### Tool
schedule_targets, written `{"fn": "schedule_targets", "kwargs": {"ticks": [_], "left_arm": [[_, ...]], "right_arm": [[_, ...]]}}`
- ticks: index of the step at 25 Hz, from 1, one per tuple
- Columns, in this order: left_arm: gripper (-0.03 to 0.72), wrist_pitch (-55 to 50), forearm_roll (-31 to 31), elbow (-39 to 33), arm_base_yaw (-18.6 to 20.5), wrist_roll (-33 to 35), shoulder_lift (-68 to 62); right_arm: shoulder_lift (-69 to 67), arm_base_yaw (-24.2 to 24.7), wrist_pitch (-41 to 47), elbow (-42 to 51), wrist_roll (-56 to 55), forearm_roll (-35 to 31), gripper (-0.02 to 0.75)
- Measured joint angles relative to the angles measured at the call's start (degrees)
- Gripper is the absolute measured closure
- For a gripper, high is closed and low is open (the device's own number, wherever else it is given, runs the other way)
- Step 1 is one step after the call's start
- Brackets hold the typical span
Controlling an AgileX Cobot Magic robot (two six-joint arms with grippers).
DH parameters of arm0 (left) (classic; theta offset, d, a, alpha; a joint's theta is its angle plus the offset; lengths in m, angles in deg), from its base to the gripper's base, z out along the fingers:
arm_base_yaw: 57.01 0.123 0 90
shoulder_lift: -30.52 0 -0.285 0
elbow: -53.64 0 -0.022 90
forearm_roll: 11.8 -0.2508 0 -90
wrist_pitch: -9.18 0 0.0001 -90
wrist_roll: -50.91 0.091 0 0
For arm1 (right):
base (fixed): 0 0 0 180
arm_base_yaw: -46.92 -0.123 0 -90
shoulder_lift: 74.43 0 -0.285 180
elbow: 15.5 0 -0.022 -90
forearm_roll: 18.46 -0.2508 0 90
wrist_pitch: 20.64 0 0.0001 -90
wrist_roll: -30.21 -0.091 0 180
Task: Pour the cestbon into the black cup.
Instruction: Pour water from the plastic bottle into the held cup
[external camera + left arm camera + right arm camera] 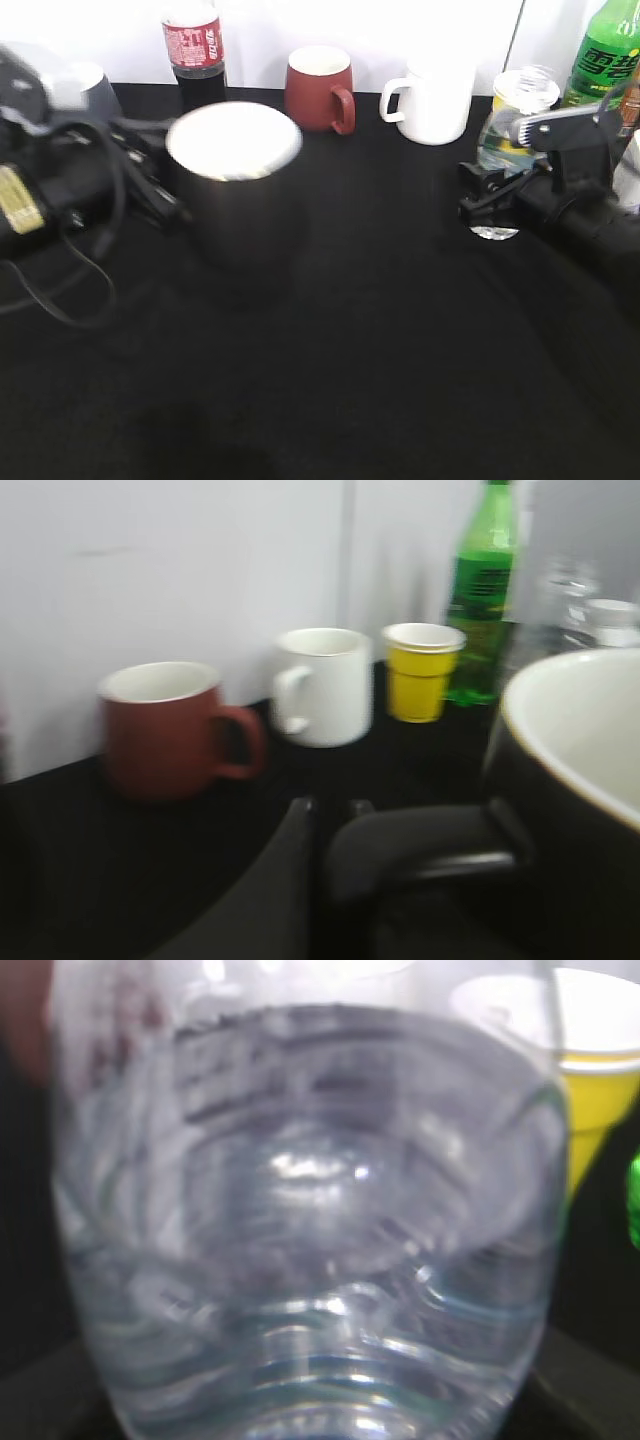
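- Left pincer (pixel 165 190): it meets the black cup (pixel 240 185) at the handle (pixel 420 855), on the left side of the black table (pixel 350 350); one dark finger (pixel 275 900) lies just beside the handle, but I cannot tell whether the jaws are pressed onto it
- The black cup appears lifted or tilted towards the camera; its white inside shows no water
- Right pincer (pixel 490 195): it sits around the lower body of the cestbon (pixel 510 130), and I judge it pinching the bottle, although the fingertips are hidden behind the clear plastic that fills my right wrist view
- The cestbon (pixel 310 1230) is at the right rear of the table, near upright, well apart from the black cup; I cannot tell whether it touches the table
- Bystanders: red mug (pixel 320 90), white mug (pixel 432 100), yellow cup (pixel 420 670), green soda bottle (pixel 605 55), cola bottle (pixel 195 50)
- Progress, by my judgement: both items are reached; bringing bottle mouth over cup and pouring are not yet done
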Motion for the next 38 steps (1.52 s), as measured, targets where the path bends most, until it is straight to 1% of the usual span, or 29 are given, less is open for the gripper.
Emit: {"fn": "schedule_targets", "kwargs": {"ticks": [2, 5, 8, 11, 13, 16, 18, 22, 26, 30, 38], "left_arm": [[0.644, -1.05, -0.64, 1.63, -3.25, 0.00, -0.19], [0.644, -3.05, -0.20, 5.37, -7.20, -0.05, -1.46], [0.644, -5.68, 0.40, 10.40, -11.51, -0.05, -3.45], [0.644, -8.29, 1.59, 14.89, -15.01, -0.05, -5.16], [0.644, -11.00, 1.66, 16.49, -16.97, -0.10, -5.42], [0.644, -13.40, 4.00, 17.38, -17.62, -0.10, -5.42], [0.644, -13.66, 4.27, 17.38, -17.77, -0.10, -5.42], [0.644, -13.60, 4.06, 17.38, -18.13, -0.58, -5.42], [0.644, -13.56, 3.47, 17.38, -18.13, -1.13, -5.42], [0.644, -13.43, -1.27, 17.38, -18.13, -3.33, -5.42], [0.644, -13.43, -1.62, 17.38, -18.13, -3.39, -5.42]], "right_arm": [[7.48, 0.00, 3.21, 0.11, 2.94, 5.22, 0.251], [19.98, 0.00, 8.38, 0.11, 8.37, 10.82, 0.251], [29.35, 0.00, 12.77, 0.14, 15.22, 16.08, 0.251], [32.35, 0.00, 15.59, 0.14, 25.32, 17.10, 0.251], [32.35, 0.00, 15.89, 0.14, 32.54, 17.23, 0.251], [32.35, 0.00, 15.89, 0.14, 42.88, 17.29, 0.251], [32.35, 0.00, 15.77, 0.14, 48.71, 17.29, 0.251], [32.35, 0.00, 12.37, 0.14, 53.19, 17.23, 0.251], [32.35, 0.00, 12.37, 0.14, 59.93, 17.27, 0.251], [32.35, 0.00, 12.37, 0.14, 66.06, 17.27, 0.251], [32.35, 0.00, 12.19, 0.14, 72.02, 17.09, 0.251]]}}
